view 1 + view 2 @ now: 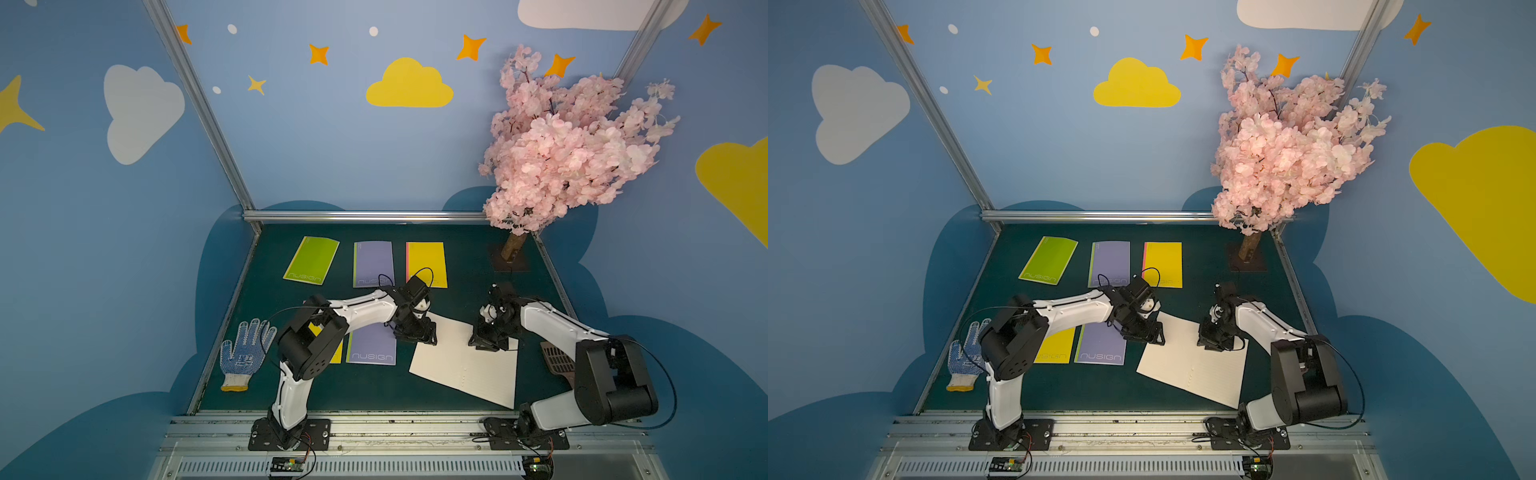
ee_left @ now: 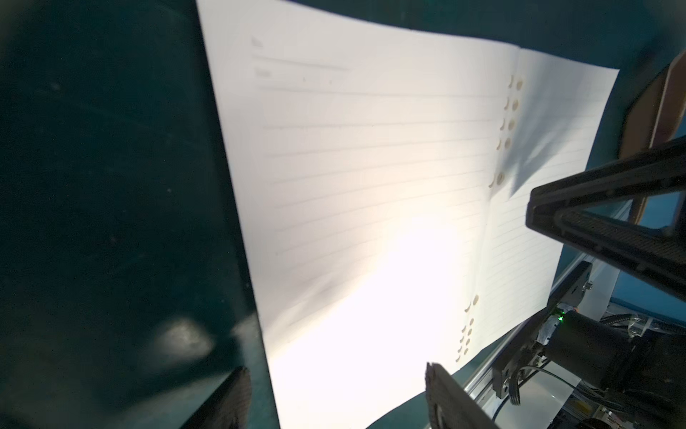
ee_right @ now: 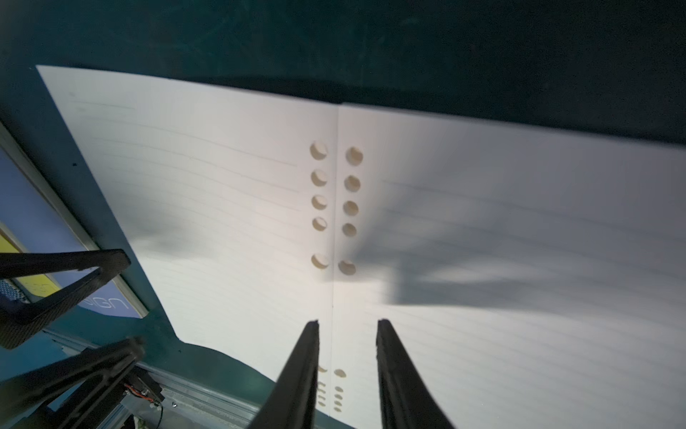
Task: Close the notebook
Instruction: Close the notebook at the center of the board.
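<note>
The notebook point(image 1: 465, 368) point(image 1: 1196, 368) lies open and flat on the green table, showing white lined pages with punched holes along the spine point(image 3: 336, 208). My left gripper point(image 1: 419, 337) point(image 2: 336, 367) hangs open at the notebook's far left corner. One of its fingers point(image 2: 230, 401) is over the table and the other over the page, so the jaws straddle the page's left edge point(image 2: 237, 185). My right gripper point(image 1: 484, 345) point(image 3: 347, 322) stands low over the spine near the far edge. Its jaws are narrowly apart with nothing between them.
Closed notebooks lie behind: green point(image 1: 311, 261), purple point(image 1: 373, 264) and yellow point(image 1: 427, 264). A purple one point(image 1: 372, 347) and a yellow one point(image 1: 334, 353) lie left of the open notebook. A dotted glove point(image 1: 245, 353) is at the left, a brown slotted tool point(image 1: 557, 357) at the right, a blossom tree point(image 1: 569, 149) at the back right.
</note>
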`<state>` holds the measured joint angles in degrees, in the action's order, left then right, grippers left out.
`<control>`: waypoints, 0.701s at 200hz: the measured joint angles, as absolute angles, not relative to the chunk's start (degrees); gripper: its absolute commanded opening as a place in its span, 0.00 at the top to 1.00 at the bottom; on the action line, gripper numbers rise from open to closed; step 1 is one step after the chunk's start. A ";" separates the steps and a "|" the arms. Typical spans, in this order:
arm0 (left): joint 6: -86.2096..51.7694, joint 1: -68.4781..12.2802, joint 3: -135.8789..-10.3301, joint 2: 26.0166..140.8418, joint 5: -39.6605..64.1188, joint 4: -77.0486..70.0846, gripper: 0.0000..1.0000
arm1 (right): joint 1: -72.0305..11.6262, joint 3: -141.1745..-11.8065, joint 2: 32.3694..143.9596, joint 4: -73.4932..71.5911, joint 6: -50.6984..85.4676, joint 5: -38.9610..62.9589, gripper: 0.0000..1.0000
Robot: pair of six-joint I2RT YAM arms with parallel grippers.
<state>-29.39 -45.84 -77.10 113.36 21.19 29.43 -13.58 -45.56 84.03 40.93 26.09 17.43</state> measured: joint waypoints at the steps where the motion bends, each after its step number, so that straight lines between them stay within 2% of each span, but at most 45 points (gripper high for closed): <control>1: -29.41 -45.84 -77.12 113.38 21.21 29.41 0.24 | -13.58 -45.54 84.01 40.91 26.09 17.41 0.70; 140: -29.61 -45.89 -78.11 115.20 21.26 29.61 0.26 | -13.32 -43.99 84.01 39.86 25.65 18.63 0.70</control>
<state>-29.61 -45.89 -78.11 115.20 21.26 29.61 -13.32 -43.99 84.01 39.86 25.65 18.63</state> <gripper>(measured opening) 0.740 0.297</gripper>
